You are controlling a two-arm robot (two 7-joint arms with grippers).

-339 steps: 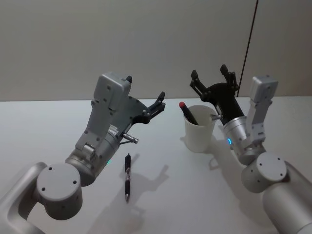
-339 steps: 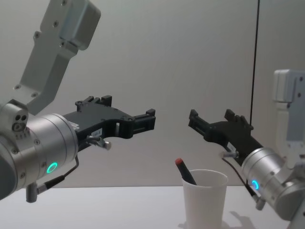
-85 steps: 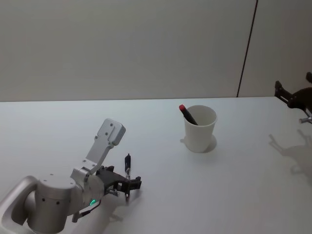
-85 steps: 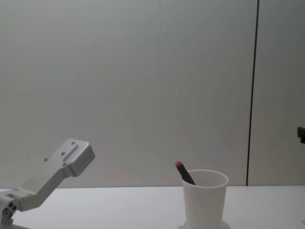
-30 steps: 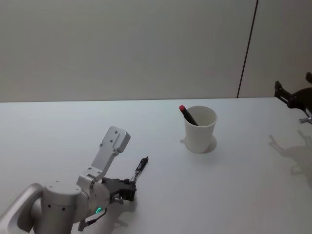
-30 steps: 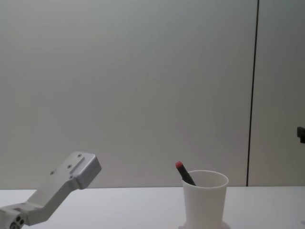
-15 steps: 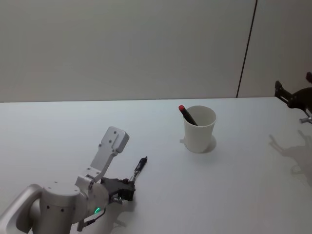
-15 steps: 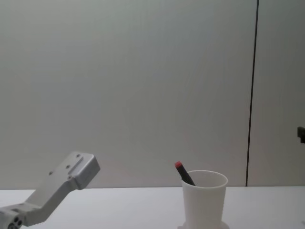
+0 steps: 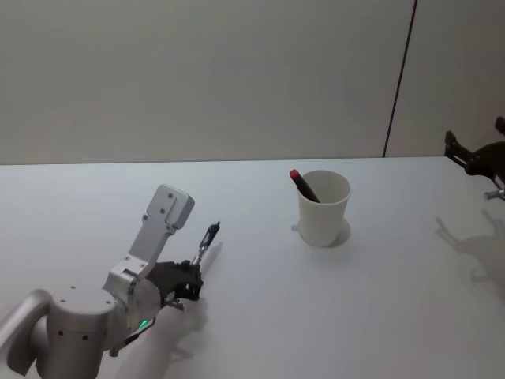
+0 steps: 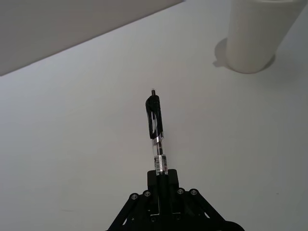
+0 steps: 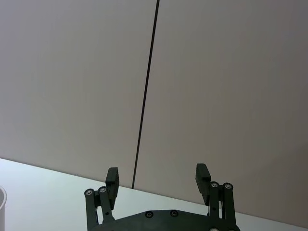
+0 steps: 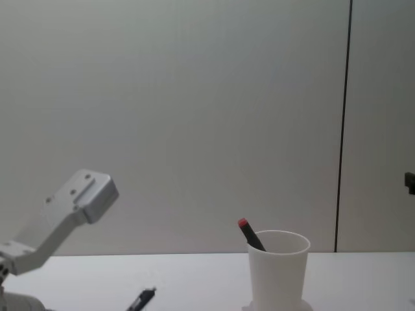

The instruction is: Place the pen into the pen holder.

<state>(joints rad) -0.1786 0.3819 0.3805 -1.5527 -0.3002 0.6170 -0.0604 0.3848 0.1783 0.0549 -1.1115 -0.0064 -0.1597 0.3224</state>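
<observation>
Pens: two — slim black pen (image 10: 155, 124) clamped in the left claw (image 10: 161, 181), red-tipped pen (image 9: 303, 184) leaning inside the tapered white paper cup (image 9: 322, 215) — right claw (image 11: 158, 176) spread apart.

Being counted: two pens, black pen (image 10: 156, 130) and red-capped pen (image 9: 302, 183); one pen holder (image 9: 323, 215); one table (image 9: 363, 304); two grippers, left gripper (image 10: 162, 180) and right gripper (image 11: 157, 176).

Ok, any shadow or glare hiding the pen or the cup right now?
Head view: no glare; soft shadows lie under the left gripper and beside the pen holder; right gripper parked far right. Left wrist view: the pen shows dark against the evenly lit table.
</observation>
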